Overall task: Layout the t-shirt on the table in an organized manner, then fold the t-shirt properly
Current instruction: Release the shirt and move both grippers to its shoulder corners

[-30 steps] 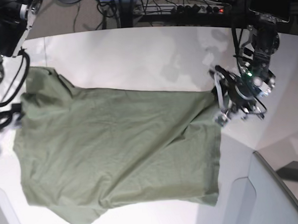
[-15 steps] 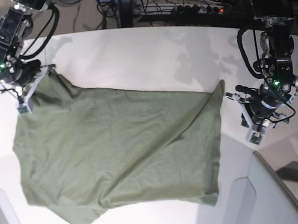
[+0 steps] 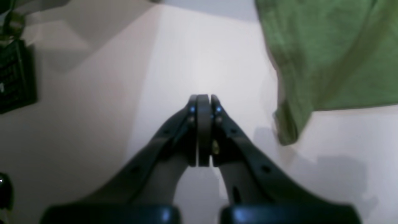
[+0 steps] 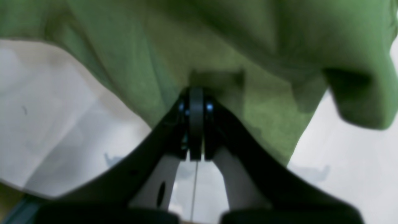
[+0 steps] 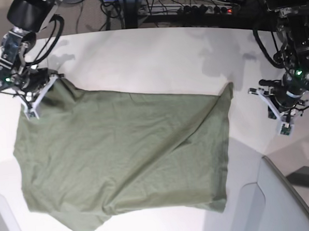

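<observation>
Left wrist view: the left tool (image 3: 203,99) is seen pressed together over the bare white table (image 3: 192,56), apart from the t-shirt (image 3: 329,53). Right wrist view: the right tool (image 4: 196,93) is seen pressed together against green cloth; a pinch cannot be told. Base view: the t-shirt (image 5: 125,158) is spread across the table (image 5: 141,59), between the tools.

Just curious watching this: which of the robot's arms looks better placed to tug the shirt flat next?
Probably the right gripper: it sits over the t-shirt's corner. The left gripper hangs shut over bare table, apart from it.
</observation>
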### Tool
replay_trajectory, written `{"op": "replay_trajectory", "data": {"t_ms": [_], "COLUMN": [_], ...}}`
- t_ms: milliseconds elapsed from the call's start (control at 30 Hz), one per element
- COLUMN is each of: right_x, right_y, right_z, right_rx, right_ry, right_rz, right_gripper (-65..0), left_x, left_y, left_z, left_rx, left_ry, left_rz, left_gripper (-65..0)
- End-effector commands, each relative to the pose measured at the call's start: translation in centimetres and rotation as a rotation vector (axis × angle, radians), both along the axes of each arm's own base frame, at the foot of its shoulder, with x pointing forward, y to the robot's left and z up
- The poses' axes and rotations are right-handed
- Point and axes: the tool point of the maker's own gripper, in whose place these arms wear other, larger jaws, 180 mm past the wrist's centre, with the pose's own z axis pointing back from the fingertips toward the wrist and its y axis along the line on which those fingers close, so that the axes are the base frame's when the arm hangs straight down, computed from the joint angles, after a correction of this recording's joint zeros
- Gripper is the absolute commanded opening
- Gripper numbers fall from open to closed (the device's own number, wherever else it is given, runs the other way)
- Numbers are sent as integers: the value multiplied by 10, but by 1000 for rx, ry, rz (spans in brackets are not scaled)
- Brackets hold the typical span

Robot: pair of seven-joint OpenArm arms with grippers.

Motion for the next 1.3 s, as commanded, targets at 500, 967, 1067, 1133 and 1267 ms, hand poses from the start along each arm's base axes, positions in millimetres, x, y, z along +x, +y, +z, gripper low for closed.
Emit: {"op": "replay_trajectory", "data": {"t_ms": [500,967,1067,1133,1267], "right_x": [-68,-4,25,39,50], "right_y": [-33,-62,-72,-77,-84], "right_z": [15,67,62,53,24], "right_rx": [-161,-263,-236,-204,-124], "right_ry": [164,-30,-77,-74,-44], "right_rz": [5,-2,-6,-9,-22], "right_gripper": [-648,-648,-648,-648,-648], "left_x": [4,3,11,15,6], "left_y": [1,-95,-103,-102,-91], "left_z": [4,-59,-74,-82,-109], "left_rx": [-13,-155,-204,-227,-197], "left_ry": [-57,83,106,85,123], "left_rz": [2,-155,-132,-125,-116], "left_gripper": [-650,-650,-650,-650,-650]}}
